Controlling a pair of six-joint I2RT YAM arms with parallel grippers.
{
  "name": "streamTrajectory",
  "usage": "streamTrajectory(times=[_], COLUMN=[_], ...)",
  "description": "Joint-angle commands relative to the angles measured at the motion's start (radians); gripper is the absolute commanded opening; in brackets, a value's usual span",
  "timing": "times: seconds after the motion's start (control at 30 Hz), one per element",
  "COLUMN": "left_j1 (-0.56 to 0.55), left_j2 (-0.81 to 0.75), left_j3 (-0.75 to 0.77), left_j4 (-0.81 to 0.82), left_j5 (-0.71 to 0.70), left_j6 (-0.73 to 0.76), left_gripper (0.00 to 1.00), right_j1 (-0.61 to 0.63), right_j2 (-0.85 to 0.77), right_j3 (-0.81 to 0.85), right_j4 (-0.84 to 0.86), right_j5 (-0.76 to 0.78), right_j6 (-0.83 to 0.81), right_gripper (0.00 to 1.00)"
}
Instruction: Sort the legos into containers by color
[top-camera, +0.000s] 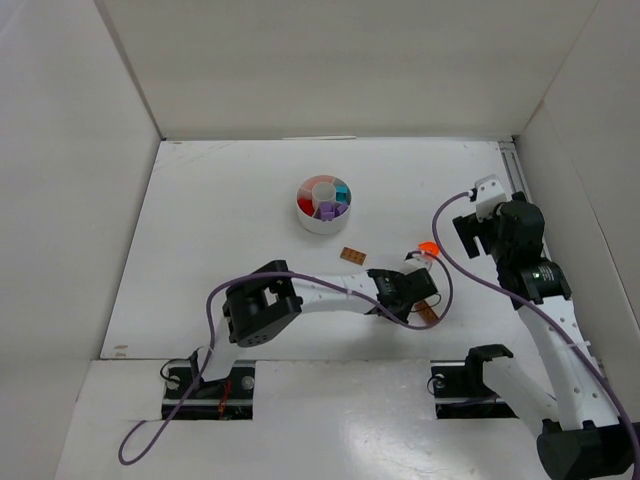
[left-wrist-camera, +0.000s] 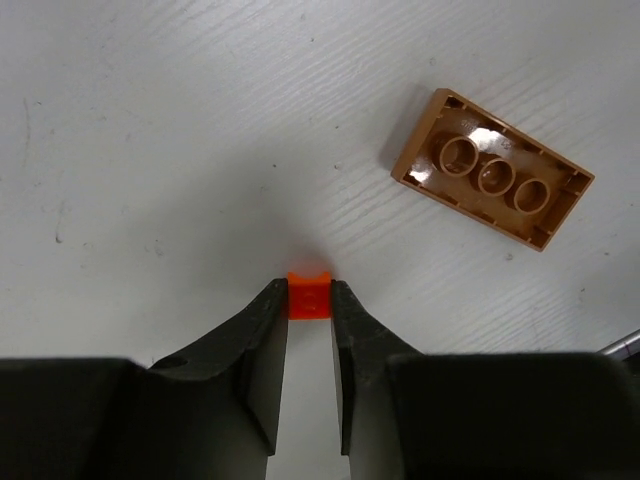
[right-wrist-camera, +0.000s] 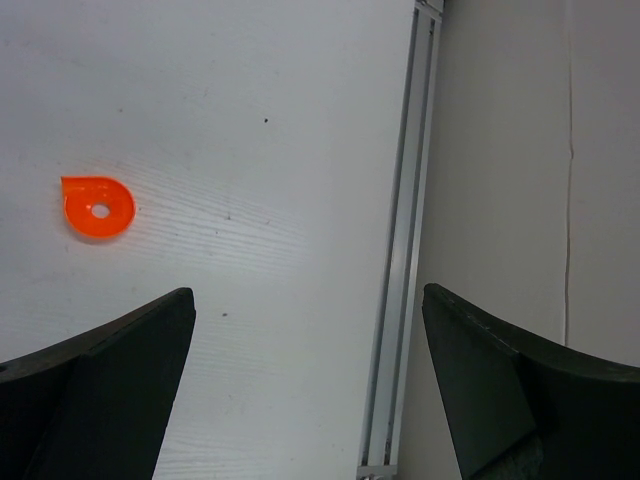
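pinching the orange lego (left-wrist-camera: 309, 302), the left end effector (left-wrist-camera: 309, 292) should lift straight up; right end effector (right-wrist-camera: 308, 295) hangs open.

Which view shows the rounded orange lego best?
Right wrist: the rounded orange lego lies unobstructed, its hole and outline clear. Top external shows it only as a small orange blob. Left wrist misses it.

White dish (top-camera: 311, 224) with red legos (top-camera: 303, 205), teal legos (top-camera: 342, 190), purple legos (top-camera: 326, 211). Glossy brown brick (left-wrist-camera: 490, 170). Tiny orange brick (left-wrist-camera: 309, 297) between black fingers (left-wrist-camera: 255, 350). Bright orange rounded piece (right-wrist-camera: 97, 208). White, faintly grained table (left-wrist-camera: 150, 150); purple cable (top-camera: 150, 432).
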Motion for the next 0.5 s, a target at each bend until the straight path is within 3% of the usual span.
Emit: streamTrajectory(times=[0.0, 0.17, 0.47], left_j1=[-0.012, -0.012, 0.035], left_j2=[0.011, 0.021, -0.154], left_j3=[0.042, 0.062, 0.053], left_j4=[-0.063, -0.089, -0.101], left_j5=[-0.034, -0.044, -0.136], left_j6=[-0.030, -0.051, -0.019], left_gripper=[0.17, 0.09, 0.08], right_j1=[-0.007, -0.007, -0.007], right_j2=[-0.010, -0.019, -0.028], right_j3=[-0.004, -0.004, -0.022], right_j4=[0.025, 0.025, 0.036], right_j5=[0.028, 0.028, 0.028], right_j6=[0.002, 0.002, 0.002], right_gripper=[1.00, 1.00, 1.00])
